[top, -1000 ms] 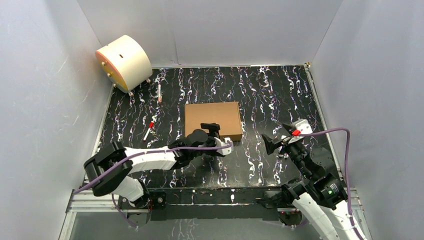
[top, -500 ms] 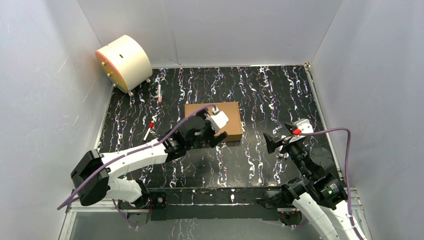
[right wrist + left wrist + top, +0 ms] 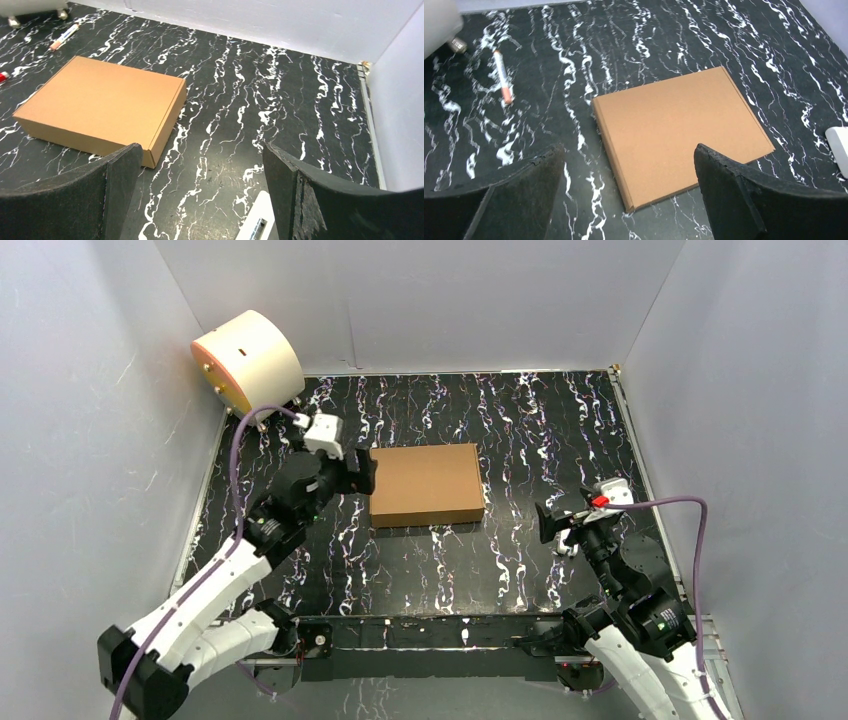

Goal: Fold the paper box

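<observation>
**Left arm off the box, both grippers empty: fold looks done**

Near edge first. The right gripper sits right of the box and well apart from it. Its jaws are wide with nothing in them, and it has barely shifted over the last second.

The box lies flat mid-mat, lid down and walls up, with no loose flap that we can see. Its long axis runs left-right across the table, with the right end skewed slightly away from us. One long wall faces our edge. We cannot tell which long side is the hinge.

The left gripper is what changed. A second ago it was low at the box's near edge, about midway along. It then crossed over the lid, and now it is raised at the box's left short end. In the top view it sits just beside that edge. Its jaws finished spreading on the way and now stand fully wide, holding nothing (its wrist cam looks down on the bare lid between the fingers).

We read this as a release and retreat after a last press, not a new grasp. If so, only a check that the lid stays shut is left.

Far left, the pen and the drum stand clear of all this.
</observation>
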Robot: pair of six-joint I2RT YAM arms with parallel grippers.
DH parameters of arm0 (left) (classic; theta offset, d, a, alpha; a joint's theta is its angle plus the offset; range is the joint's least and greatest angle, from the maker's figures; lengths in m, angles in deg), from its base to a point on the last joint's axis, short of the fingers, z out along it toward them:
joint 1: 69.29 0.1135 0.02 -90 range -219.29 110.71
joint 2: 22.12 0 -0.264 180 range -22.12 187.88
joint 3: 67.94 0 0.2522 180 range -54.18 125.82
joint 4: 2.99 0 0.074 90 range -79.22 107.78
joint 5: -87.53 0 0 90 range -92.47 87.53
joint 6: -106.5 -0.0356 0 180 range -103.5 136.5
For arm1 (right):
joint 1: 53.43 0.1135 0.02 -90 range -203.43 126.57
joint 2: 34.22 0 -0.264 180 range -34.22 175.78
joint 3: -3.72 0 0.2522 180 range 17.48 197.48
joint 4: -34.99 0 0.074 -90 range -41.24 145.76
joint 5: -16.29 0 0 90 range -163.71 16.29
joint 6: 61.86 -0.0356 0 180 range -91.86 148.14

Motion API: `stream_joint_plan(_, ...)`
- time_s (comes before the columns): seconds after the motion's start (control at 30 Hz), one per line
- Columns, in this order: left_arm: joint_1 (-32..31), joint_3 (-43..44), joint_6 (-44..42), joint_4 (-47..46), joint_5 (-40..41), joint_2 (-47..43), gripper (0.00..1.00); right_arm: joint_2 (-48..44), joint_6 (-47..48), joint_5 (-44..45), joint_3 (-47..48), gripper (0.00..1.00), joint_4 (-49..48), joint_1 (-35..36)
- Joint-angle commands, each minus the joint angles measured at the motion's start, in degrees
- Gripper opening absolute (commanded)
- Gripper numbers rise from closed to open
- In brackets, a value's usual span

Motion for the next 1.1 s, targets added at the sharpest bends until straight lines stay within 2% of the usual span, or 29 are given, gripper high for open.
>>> stream_joint_plan(0.0,2.98,-2.98,6.32,5.07,4.64,-7.46,0.98,-2.06,-1.79,7.17,0.73,0.99,-0.66,0.17)
stream_joint_plan(0.13,5.69,-5.86,8.51,7.31,8.07,-16.66,0.98,-3.66,-2.01,9.86,0.61,0.99,-0.77,0.17)
stream_joint_plan(0.37,5.77,-7.56,7.0,13.41,10.64,-36.9,0.98,-3.63,-2.02,11.95,0.91,0.99,-0.6,0.17)
stream_joint_plan(0.53,5.77,-9.47,4.92,14.47,10.89,-47.47,0.97,-3.41,-3.28,11.61,1.18,0.99,-0.35,0.13)
stream_joint_plan(0.73,5.77,-9.89,4.87,16.12,9.97,-54.03,0.97,-4.4,-3.6,12.92,1.22,0.99,-0.04,0.17)
stream_joint_plan(1.07,5.86,-10.07,5.18,17.58,12.3,-54.45,0.97,-3.62,-3.64,14.2,1.28,0.99,0.15,0.17)
